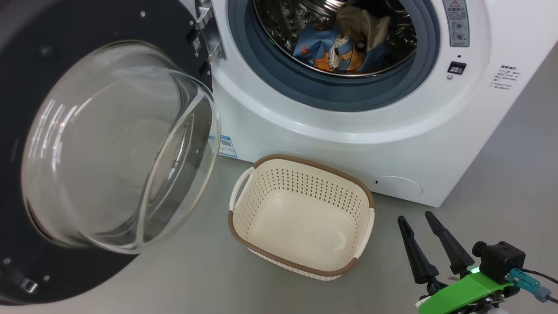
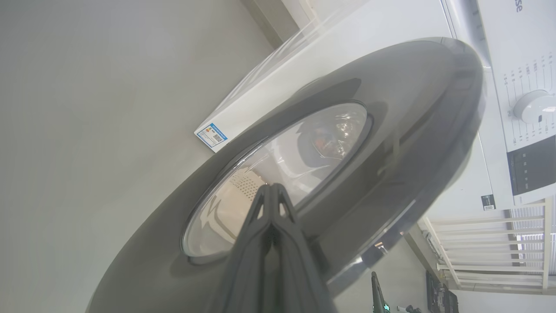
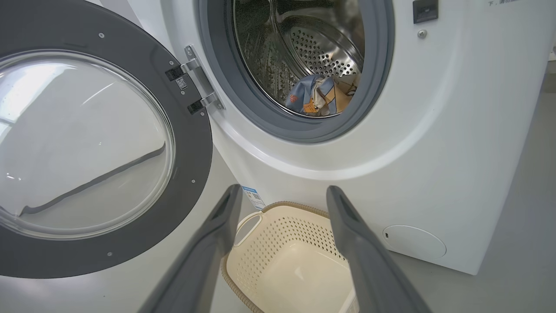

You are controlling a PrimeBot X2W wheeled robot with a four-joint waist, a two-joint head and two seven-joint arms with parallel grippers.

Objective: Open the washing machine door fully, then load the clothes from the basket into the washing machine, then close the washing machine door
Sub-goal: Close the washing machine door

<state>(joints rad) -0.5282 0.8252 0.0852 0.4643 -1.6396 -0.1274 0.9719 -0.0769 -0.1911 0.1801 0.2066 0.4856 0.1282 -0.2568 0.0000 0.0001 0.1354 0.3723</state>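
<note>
The washing machine (image 1: 392, 144) (image 3: 456, 152) stands with its door (image 1: 87, 144) (image 3: 87, 143) swung wide to the left, glass bowl facing out. The clothes (image 1: 344, 43) (image 3: 319, 95), light-blue with orange print, lie inside the steel drum. The cream basket (image 1: 301, 174) (image 3: 282, 243) sits on the floor before the machine, nothing inside it. My right gripper (image 1: 416, 218) (image 3: 282, 195) is open, low at the right, to the right of and above the basket, holding nothing. In the left wrist view my left gripper (image 2: 271, 188) is shut against the outer face of the door (image 2: 412, 108), by its glass centre.
Grey floor (image 1: 514, 183) spreads around the machine and basket. A blue label (image 1: 226, 146) (image 2: 211, 137) (image 3: 253, 196) is stuck low on the machine's front. The control panel with a white dial (image 2: 532, 106) and a white rack (image 2: 491, 248) appear beyond the door.
</note>
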